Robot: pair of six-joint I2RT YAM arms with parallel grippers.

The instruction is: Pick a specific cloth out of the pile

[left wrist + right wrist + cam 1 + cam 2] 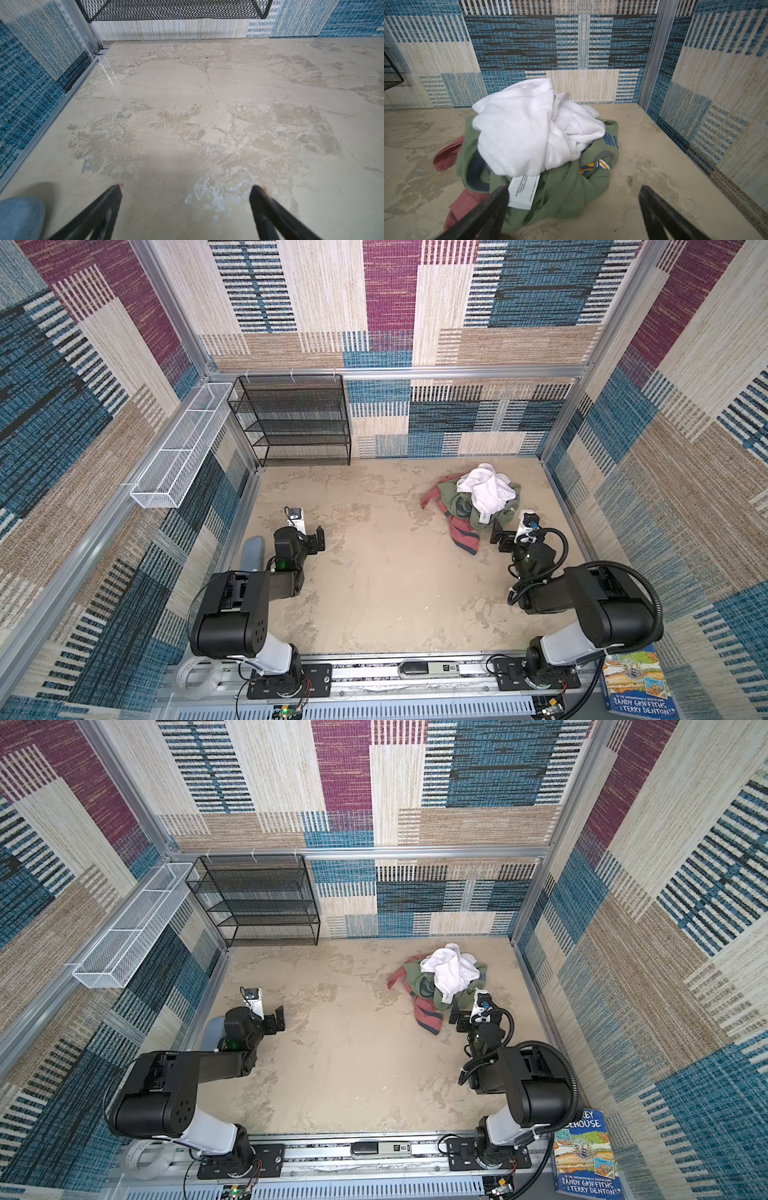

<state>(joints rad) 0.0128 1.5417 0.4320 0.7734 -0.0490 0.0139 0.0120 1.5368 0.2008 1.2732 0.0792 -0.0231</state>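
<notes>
Currently the pile (pixel 494 512) of soft crumpled clothes sits on the far right of the mottled beige surface (pixel 374 572), near the right wall.

- Top layer: bunched white garment (pixel 484 489) (pixel 529 133). A printed white label (pixel 522 191) hangs from its near side.
- Below it: olive-green garment (pixel 446 495) (pixel 566 191) with blue lettering.
- Bottom: the salmon-red cloth with grey-blue trim bands (pixel 463 533) (pixel 428 1015) (pixel 446 153), mostly covered. It shows at two places in both top views: a flap at the pile's far-left edge and a banded end sticking out on the near side. Its visible long axis runs diagonally from far-left to near-right, passing under the green garment. The banded end lies flat on the surface and points toward the near edge.
- Right gripper (pixel 500 537) (pixel 574 187): just beside the pile's near-right edge, aimed at it, jaws spread wide, nothing between them. In the right wrist view one finger overlaps the label and the red fabric; I cannot tell whether they touch.
- Left gripper (pixel 319 540) (pixel 187 187): well apart from the pile, on the left, jaws spread wide over bare surface, empty.
- Black mesh shelf rack (pixel 291 418) stands at the far left corner.
</notes>
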